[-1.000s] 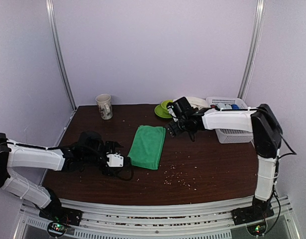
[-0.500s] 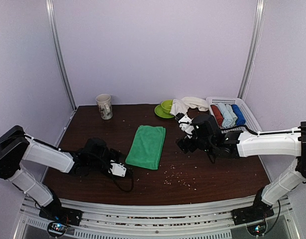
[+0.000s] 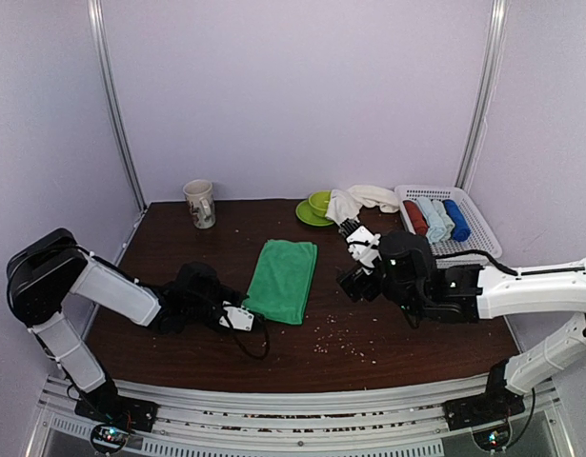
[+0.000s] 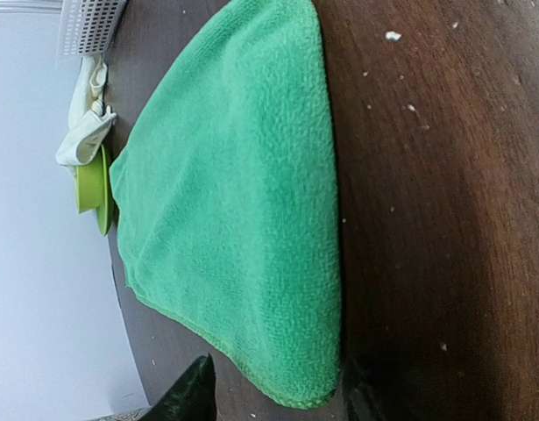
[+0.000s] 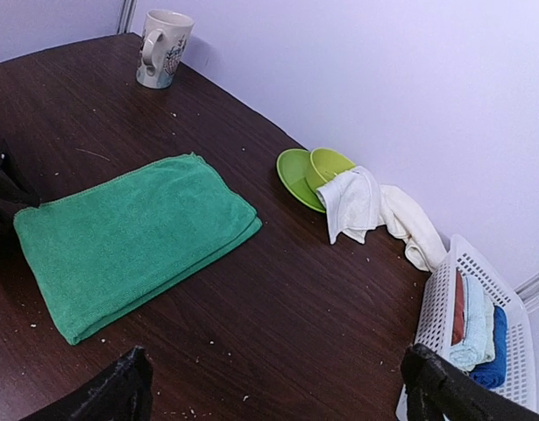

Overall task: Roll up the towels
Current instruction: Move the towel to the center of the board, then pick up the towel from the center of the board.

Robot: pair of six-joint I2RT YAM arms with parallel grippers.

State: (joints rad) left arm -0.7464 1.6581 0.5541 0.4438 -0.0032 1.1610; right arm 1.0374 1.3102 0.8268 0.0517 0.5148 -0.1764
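The bright green towel (image 3: pixel 283 279) lies folded flat in the middle of the table; it also shows in the left wrist view (image 4: pixel 243 202) and the right wrist view (image 5: pixel 138 241). The cream-white towel (image 3: pixel 364 198) lies crumpled at the back, draped over a green bowl, as the right wrist view (image 5: pixel 370 206) also shows. My left gripper (image 3: pixel 237 319) is low at the green towel's near left corner, open, its fingertips (image 4: pixel 190 395) apart on either side of that corner. My right gripper (image 3: pixel 354 262) hovers right of the green towel, open and empty (image 5: pixel 273 395).
A mug (image 3: pixel 200 203) stands at the back left. A green bowl on a plate (image 3: pixel 316 207) sits under the white towel. A white basket (image 3: pixel 478 228) at the back right holds red, pale blue and dark blue rolls. Crumbs dot the dark wooden table (image 3: pixel 369 333).
My right arm pulled back from the bowl at the far side to the near right of the green towel. My left gripper slid right, up to the towel's near corner.
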